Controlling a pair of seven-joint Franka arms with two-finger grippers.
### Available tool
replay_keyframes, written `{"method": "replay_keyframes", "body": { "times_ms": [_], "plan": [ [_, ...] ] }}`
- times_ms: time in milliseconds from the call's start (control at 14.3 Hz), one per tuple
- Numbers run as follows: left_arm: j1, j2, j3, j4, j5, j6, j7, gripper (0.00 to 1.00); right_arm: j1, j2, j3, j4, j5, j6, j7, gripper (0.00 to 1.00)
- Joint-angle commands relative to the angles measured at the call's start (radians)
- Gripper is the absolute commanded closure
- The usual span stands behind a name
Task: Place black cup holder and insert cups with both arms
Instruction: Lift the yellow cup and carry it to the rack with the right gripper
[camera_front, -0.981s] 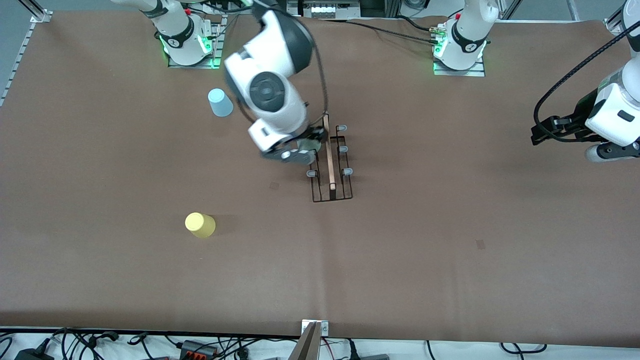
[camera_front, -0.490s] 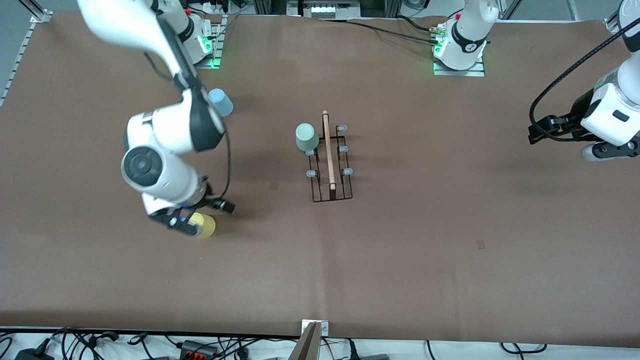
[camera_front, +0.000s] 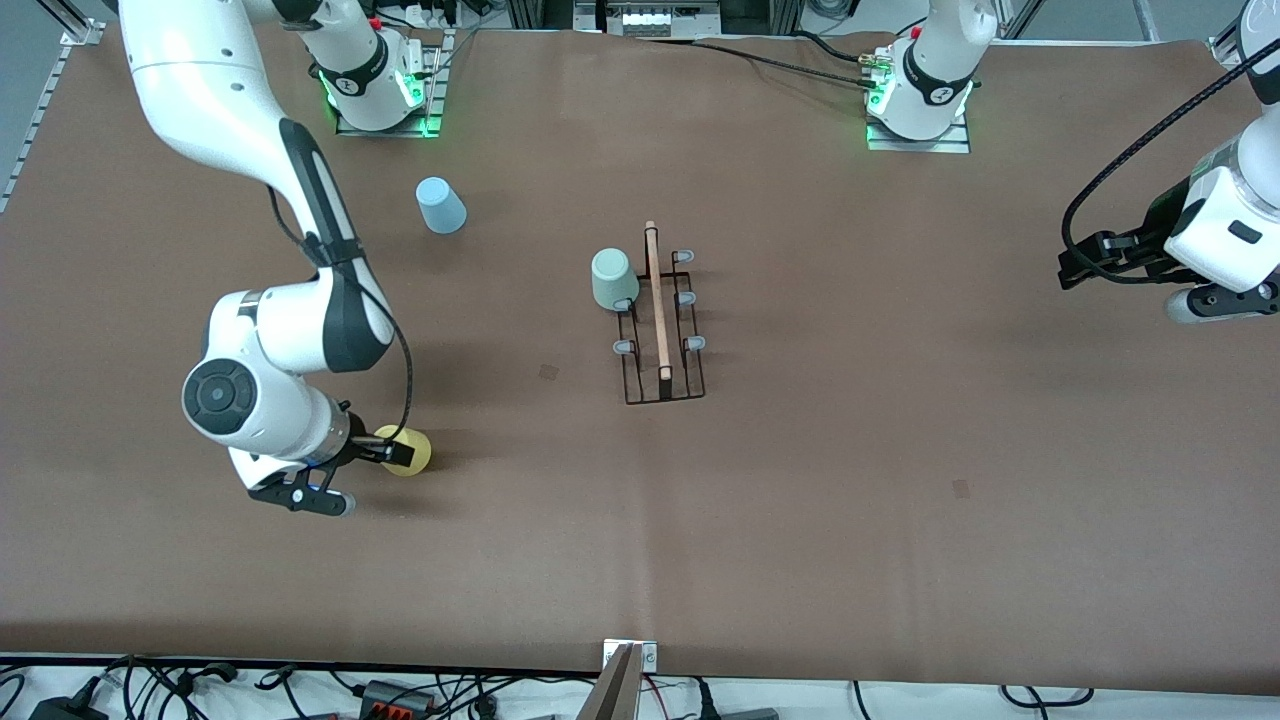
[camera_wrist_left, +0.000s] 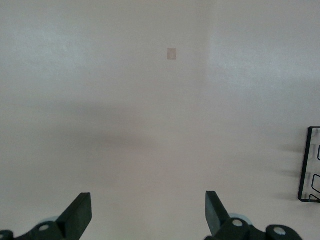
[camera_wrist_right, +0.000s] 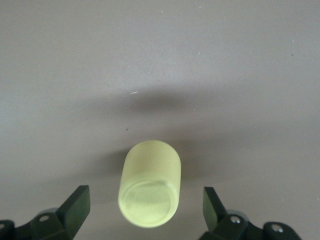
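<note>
The black cup holder (camera_front: 662, 335) stands mid-table, its wooden rod on top. A mint green cup (camera_front: 611, 277) sits on one of its pegs, on the side toward the right arm's end. The light blue cup (camera_front: 440, 205) stands near the right arm's base. The yellow cup (camera_front: 414, 453) stands nearer the front camera. My right gripper (camera_front: 388, 450) is open above it. In the right wrist view the yellow cup (camera_wrist_right: 150, 184) lies between the spread fingers (camera_wrist_right: 76, 204), untouched. My left gripper (camera_front: 1078, 266) waits open over bare table at the left arm's end.
A corner of the black cup holder (camera_wrist_left: 309, 165) shows at the edge of the left wrist view. The brown table cover (camera_front: 900, 480) is bare around the left gripper (camera_wrist_left: 147, 212). Cables lie along the table's front edge.
My right arm left the mint green cup on the holder's peg and swung to the yellow cup. Its open gripper now is above that cup. The left arm hardly moved.
</note>
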Motion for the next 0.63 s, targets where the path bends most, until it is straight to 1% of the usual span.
{"method": "replay_keyframes", "body": {
  "times_ms": [0,70,280,350,560],
  "plan": [
    [0.005,-0.023,0.003,-0.027,-0.028,0.017,0.000,0.00,-0.019,0.042,0.026,0.043,0.020,-0.010,-0.037,0.00],
    [0.005,-0.025,0.004,-0.027,-0.028,0.017,0.000,0.00,-0.019,0.045,0.028,0.043,0.035,-0.011,-0.049,0.00],
    [0.017,-0.023,0.003,-0.027,-0.028,0.015,0.020,0.00,-0.021,0.057,0.028,0.043,0.040,-0.014,-0.115,0.00],
    [0.017,-0.022,0.003,-0.026,-0.028,0.015,0.052,0.00,-0.021,0.060,0.028,0.043,0.040,-0.014,-0.115,0.00],
    [0.017,-0.022,0.004,-0.024,-0.028,0.015,0.054,0.00,-0.021,0.077,0.028,0.041,0.040,-0.017,-0.117,0.00]
  ]
}}
